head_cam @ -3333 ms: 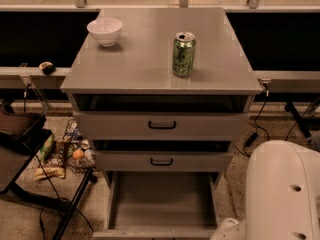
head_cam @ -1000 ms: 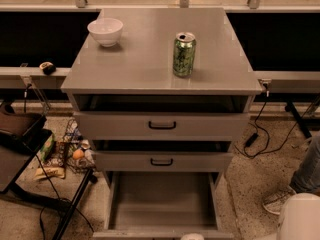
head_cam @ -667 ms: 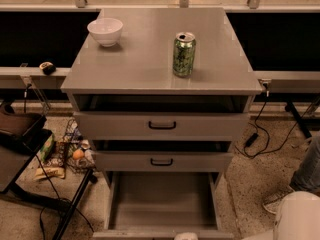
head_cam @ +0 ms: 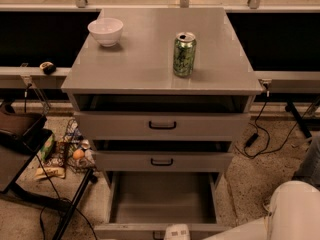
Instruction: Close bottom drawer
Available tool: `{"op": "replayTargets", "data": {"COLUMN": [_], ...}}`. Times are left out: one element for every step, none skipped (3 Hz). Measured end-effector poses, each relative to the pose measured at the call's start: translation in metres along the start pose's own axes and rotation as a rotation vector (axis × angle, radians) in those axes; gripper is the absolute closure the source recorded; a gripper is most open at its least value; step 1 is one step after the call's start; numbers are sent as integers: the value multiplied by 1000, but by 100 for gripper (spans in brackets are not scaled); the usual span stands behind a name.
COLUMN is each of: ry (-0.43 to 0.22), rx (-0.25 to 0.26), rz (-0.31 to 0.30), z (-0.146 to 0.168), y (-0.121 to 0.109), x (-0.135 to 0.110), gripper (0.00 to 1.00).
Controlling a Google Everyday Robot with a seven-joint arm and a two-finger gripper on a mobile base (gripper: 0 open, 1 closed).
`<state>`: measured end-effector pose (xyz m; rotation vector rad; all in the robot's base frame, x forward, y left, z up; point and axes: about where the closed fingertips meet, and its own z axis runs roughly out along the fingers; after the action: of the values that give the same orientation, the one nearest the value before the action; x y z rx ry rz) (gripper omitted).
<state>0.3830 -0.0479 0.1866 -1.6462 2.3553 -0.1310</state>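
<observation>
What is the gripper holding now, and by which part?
It cannot be told. The gripper sits at the front edge of the open bottom drawer, at the picture's lower border, and any hold there is out of sight.

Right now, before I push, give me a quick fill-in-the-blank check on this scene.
1. The bottom drawer stands ____, not shut.
2. On the cabinet top, the green can stands to the ____ of the white bowl.
3. The gripper shows at the view's ____ edge, by that drawer's front.
Missing words: open; right; bottom.
</observation>
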Motion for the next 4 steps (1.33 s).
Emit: {"op": "replayTargets", "data": {"ry": [0,-21,-22,-25], "rx": [0,28,33,54], "rz": [0,15,15,12], "z": [0,8,8,12], "y": [0,-10,-14,-27], "x": [0,-8,-9,-12], "gripper": [100,100,100,100]}}
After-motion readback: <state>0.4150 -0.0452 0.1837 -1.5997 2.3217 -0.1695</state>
